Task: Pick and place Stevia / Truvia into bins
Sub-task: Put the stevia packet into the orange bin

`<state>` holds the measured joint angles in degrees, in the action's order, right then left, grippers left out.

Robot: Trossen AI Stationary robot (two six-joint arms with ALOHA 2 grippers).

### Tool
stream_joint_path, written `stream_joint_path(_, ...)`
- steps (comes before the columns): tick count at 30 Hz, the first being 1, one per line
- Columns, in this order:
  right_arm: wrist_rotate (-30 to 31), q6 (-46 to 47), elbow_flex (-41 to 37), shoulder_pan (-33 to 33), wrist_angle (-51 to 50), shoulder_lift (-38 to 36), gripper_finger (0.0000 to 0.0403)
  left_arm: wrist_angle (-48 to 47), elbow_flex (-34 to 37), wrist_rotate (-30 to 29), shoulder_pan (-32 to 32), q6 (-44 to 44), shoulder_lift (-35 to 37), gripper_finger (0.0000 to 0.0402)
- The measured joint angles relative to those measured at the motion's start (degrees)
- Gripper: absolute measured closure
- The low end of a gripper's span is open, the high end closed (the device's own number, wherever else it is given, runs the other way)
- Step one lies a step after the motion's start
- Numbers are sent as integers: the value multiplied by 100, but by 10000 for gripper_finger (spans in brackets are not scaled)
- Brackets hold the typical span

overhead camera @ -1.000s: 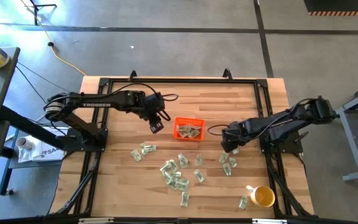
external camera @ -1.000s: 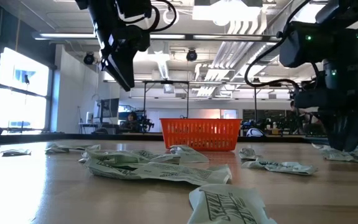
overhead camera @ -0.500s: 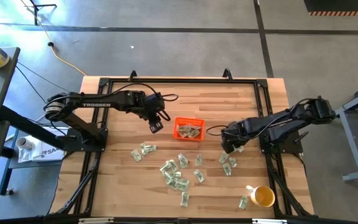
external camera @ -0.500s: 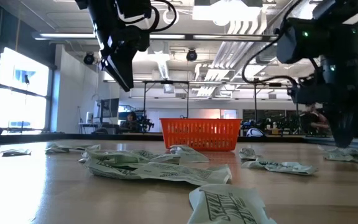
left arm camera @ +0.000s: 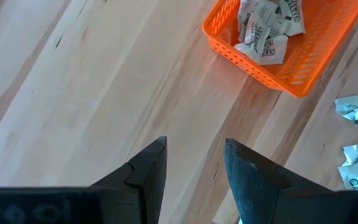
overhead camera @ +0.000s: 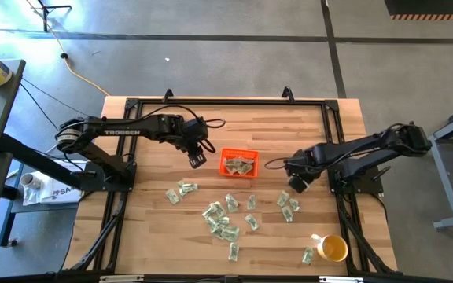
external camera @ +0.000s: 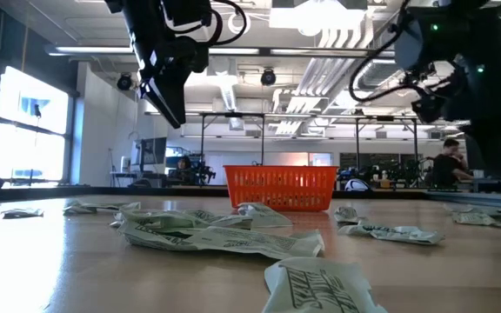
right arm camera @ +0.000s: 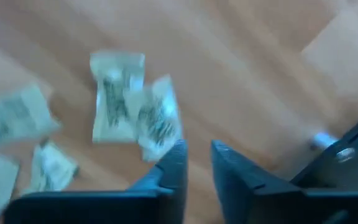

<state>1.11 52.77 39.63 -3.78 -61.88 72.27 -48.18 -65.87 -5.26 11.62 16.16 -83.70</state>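
Wooden table [overhead camera: 156, 220], packets [overhead camera: 222, 222] scattered near orange bin [overhead camera: 238, 163].
Right gripper [overhead camera: 297, 182], fingers narrowly parted, empty, hovers just above two packets [right arm camera: 132, 109]; left gripper [overhead camera: 198, 160], open, waits left of bin.

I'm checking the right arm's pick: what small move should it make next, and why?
Probably drop back down onto the loose packets and try again: the right gripper hangs above them with a narrow gap between its fingers and seemingly nothing held, while the orange bin holds only a few.

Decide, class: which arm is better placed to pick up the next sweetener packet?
Right. The right claw hovers just above the packets on its side; the left claw waits beside the orange bin, over bare wood.
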Motion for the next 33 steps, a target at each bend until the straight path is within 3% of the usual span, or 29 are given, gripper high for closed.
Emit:
stream_joint_path(7,-690,-505,-539,-75,504,0,191,2,0,-7,0,0,0,208)
stream_joint_path(11,-522,-741,-659,-255,712,0,148,2,0,-26,0,1,0,208)
stream_joint_path(16,-59,-794,-681,-313,780,3,143,8,0,-32,0,15,0,208)
stream_joint_path(25,219,-1243,-679,-313,1203,20,178,7,0,-151,2,77,-2,208)
stream_joint_path(33,-17,-1756,-679,-340,1201,20,181,4,0,-222,2,126,-2,208)
